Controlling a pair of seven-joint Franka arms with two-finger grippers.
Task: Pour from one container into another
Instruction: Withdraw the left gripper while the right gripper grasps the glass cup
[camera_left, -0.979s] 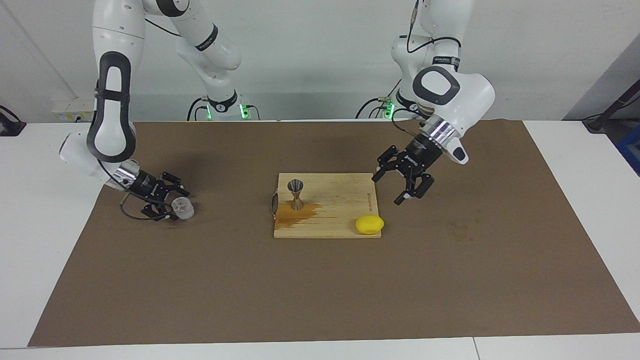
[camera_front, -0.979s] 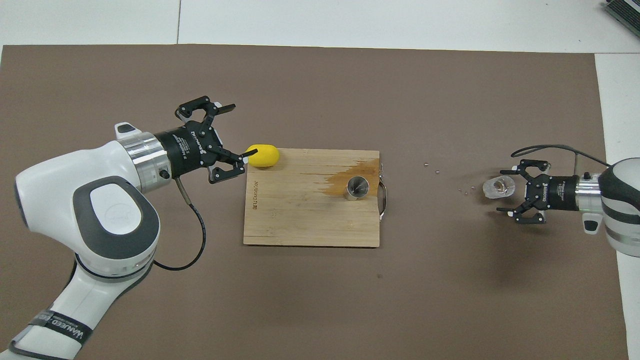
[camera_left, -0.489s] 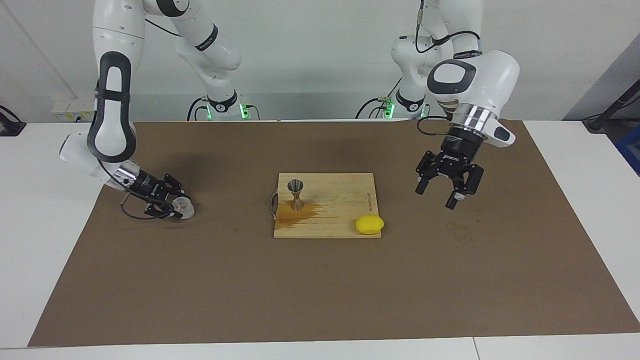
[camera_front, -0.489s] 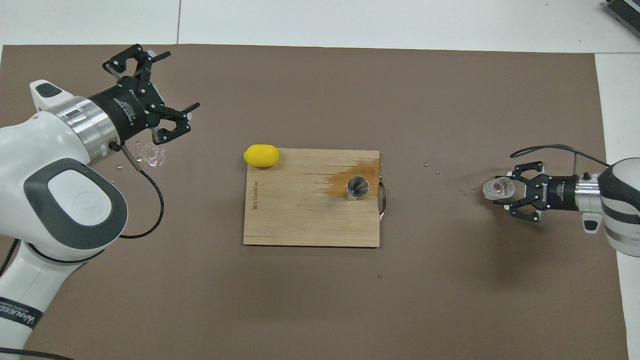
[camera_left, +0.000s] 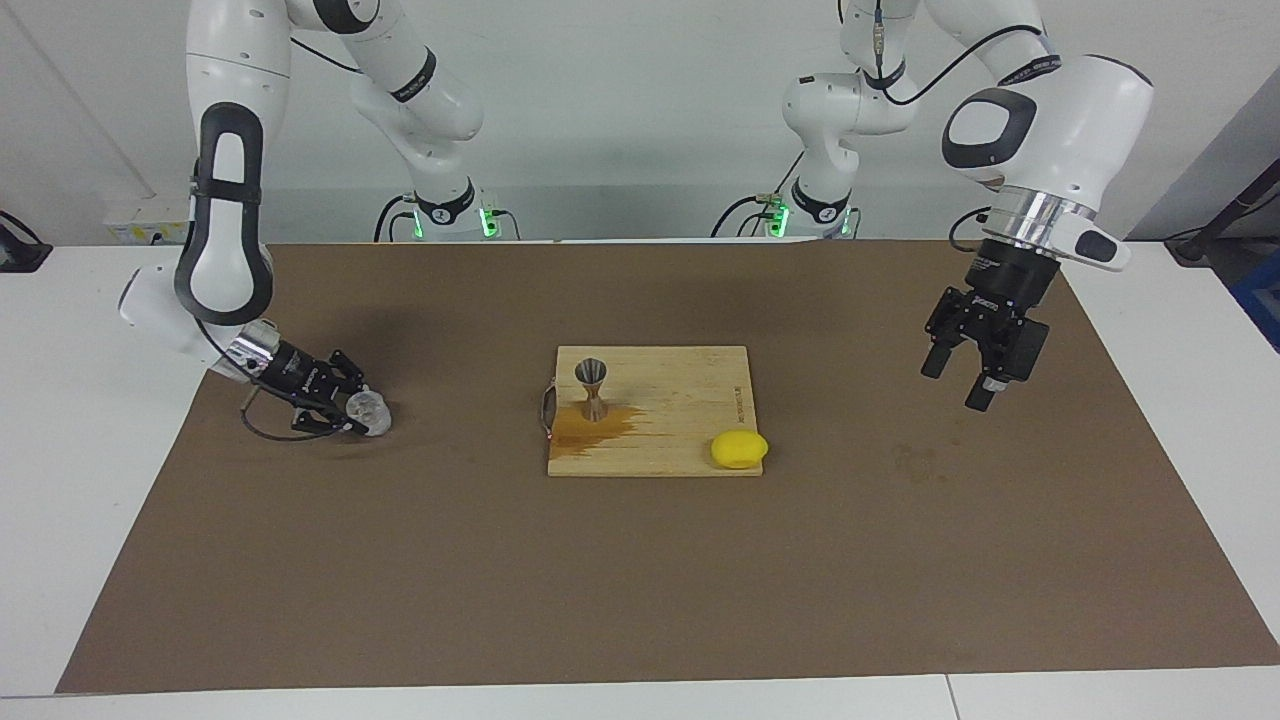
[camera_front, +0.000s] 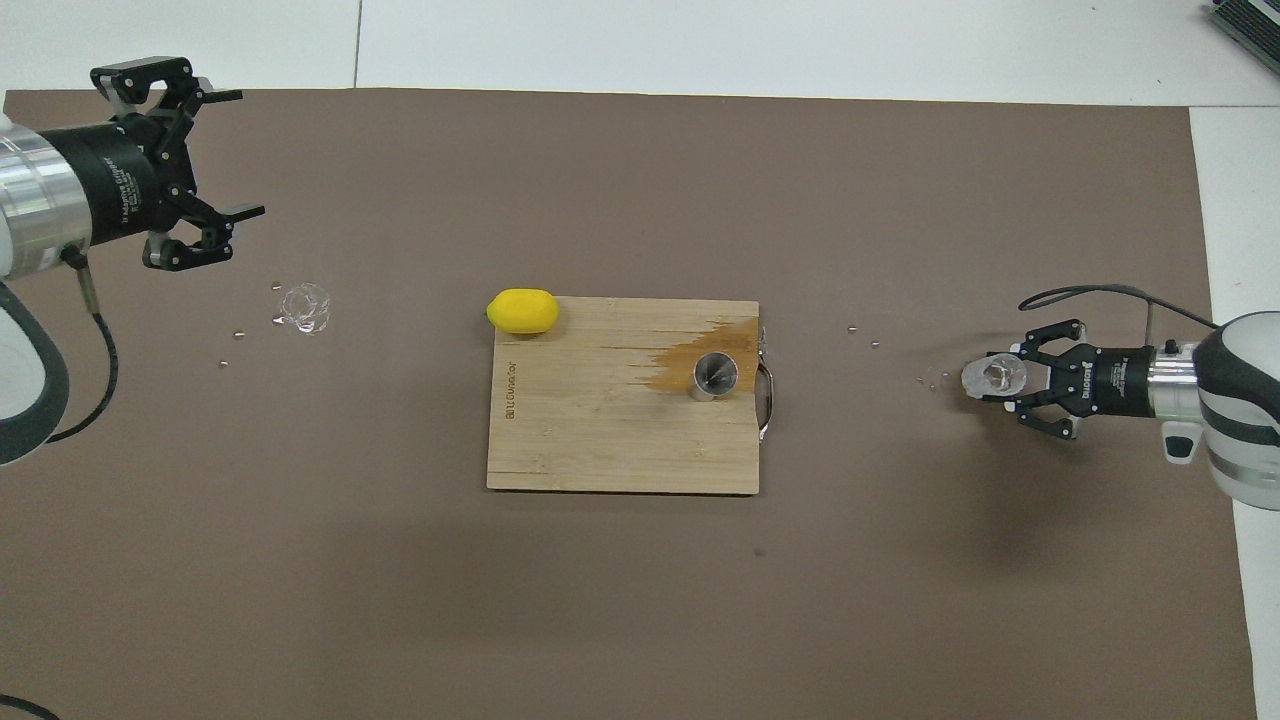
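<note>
The clear cup (camera_left: 371, 411) (camera_front: 990, 376) is low on the brown mat at the right arm's end of the table and looks tipped sideways. My right gripper (camera_left: 360, 413) (camera_front: 1006, 380) is shut on it, reaching in at a downward slant. The metal jigger (camera_left: 593, 389) (camera_front: 716, 373) stands upright on the wooden board (camera_left: 690, 395) (camera_front: 600, 440) in the middle, beside a brown wet stain (camera_left: 590, 428) (camera_front: 680, 358). My left gripper (camera_left: 952, 385) (camera_front: 232, 152) hangs open and empty in the air over the mat at the left arm's end.
A yellow lemon (camera_left: 739, 449) (camera_front: 522, 310) lies at the board's corner toward the left arm's end. A glistening wet patch (camera_front: 302, 308) and small droplets (camera_front: 862, 335) mark the mat. The brown mat (camera_left: 640, 580) covers most of the white table.
My right gripper has closed on the clear cup. The left arm has swung away from the board and lemon toward its own end of the table, rising, still open.
</note>
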